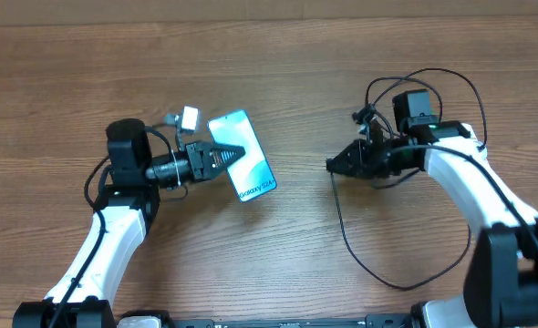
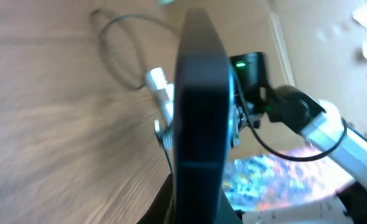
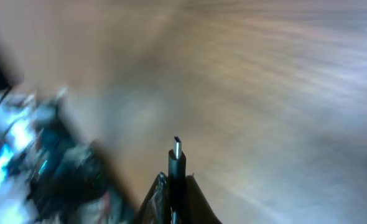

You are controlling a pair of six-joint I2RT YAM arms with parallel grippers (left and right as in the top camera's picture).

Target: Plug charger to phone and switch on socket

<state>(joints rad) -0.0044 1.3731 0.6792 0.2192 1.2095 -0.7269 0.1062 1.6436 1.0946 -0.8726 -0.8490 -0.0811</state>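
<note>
The phone (image 1: 253, 171), with a light cyan screen and "Galaxy S24+" text, is held off the table in my left gripper (image 1: 235, 153), which is shut on its edge. In the left wrist view the phone (image 2: 199, 93) shows edge-on between the fingers (image 2: 199, 214). My right gripper (image 1: 332, 166) is shut on the charger's connector end (image 3: 176, 158), its metal tip pointing toward the phone across a gap. The thin black cable (image 1: 356, 255) loops over the table in front of and behind the right arm. The socket is out of view.
A small white and grey object (image 1: 189, 116) is attached at the back of the left gripper. The right arm (image 2: 295, 106) with a green light shows beyond the phone in the left wrist view. Wooden table (image 1: 287, 264) all around.
</note>
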